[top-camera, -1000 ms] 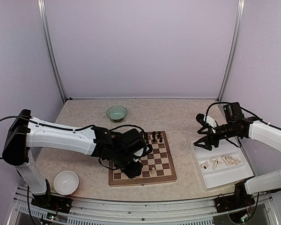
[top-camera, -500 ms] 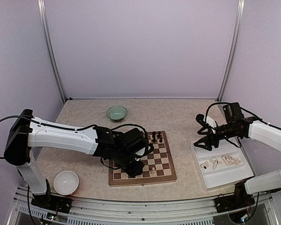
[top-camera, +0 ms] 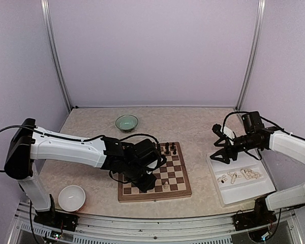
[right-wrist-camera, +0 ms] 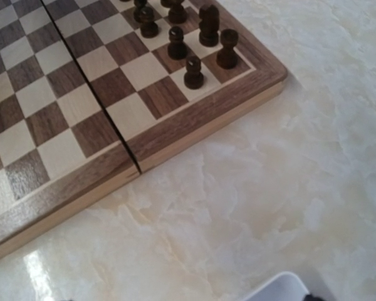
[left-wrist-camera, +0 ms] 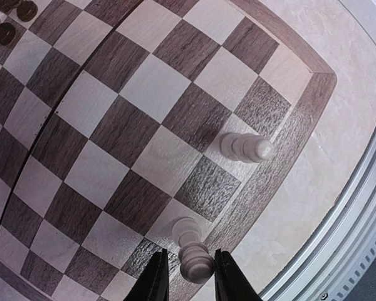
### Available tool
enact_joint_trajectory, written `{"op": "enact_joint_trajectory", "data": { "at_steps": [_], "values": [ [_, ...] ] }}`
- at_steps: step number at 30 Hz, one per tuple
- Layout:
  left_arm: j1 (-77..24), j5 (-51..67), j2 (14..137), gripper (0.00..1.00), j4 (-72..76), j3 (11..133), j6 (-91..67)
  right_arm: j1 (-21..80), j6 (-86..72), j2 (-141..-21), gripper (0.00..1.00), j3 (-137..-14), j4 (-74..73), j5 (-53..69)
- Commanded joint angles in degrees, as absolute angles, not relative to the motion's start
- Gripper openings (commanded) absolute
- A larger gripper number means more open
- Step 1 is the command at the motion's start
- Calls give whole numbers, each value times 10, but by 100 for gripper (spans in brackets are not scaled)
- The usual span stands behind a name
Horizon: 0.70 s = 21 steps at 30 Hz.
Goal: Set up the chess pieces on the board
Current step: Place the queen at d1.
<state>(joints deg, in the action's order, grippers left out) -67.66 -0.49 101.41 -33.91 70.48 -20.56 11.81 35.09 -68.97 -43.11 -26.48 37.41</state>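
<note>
While the left gripper (left-wrist-camera: 192, 256) sits low over the board (left-wrist-camera: 113, 125), the step in hand looks like setting a cream piece (left-wrist-camera: 194, 263) down on the row nearest the arms. That piece stands upright directly between the jaws, its base on a square just inside the brown border. The jaws stand narrowly apart, one finger on either side of its head. Whether the pads touch it or are just clear of it I cannot tell from the left wrist view.

A second cream piece (left-wrist-camera: 244, 147) stands upright beyond the fingertips and off to one side, also near the border and well apart from the jaws. The dark chessmen (right-wrist-camera: 191, 72) cluster at the far corner of the board, nowhere near either gripper.

My reading is that the next move calls for a straight lift clear of the piece, jaws wide enough not to drag or tip it, since it is slim and top-heavy.

The right gripper (top-camera: 221, 147) hangs with its jaws spread wide and nothing between them, above the end of the white tray (top-camera: 244, 190). The loose cream pieces (top-camera: 239, 175) lie on their sides below and a little past its fingertips.

They are small, pale turned-wood chessmen with rounded heads and ringed collars.
</note>
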Motion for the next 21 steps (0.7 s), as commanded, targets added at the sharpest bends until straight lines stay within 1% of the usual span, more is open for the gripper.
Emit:
{"op": "enact_joint_trajectory", "data": {
  "at_steps": [1,3,9,14,18,21],
  "values": [
    [-679,-21,1015,29,-345,710,-207,113,356,-696,78,-432,-272,384],
    [-680,-22,1014,32,-346,709,-207,112,356,-696,78,-432,-273,385],
    [-681,-27,997,44,-356,733,-203,112,350,-689,78,-442,-277,393],
    [-679,-61,970,50,-400,817,-162,97,375,-675,77,-472,-326,362],
    [-668,-112,962,51,-380,893,-104,36,445,-677,68,-516,-427,328],
    [-643,-109,962,53,-302,902,-72,-13,500,-675,59,-527,-503,296]
  ]
}}
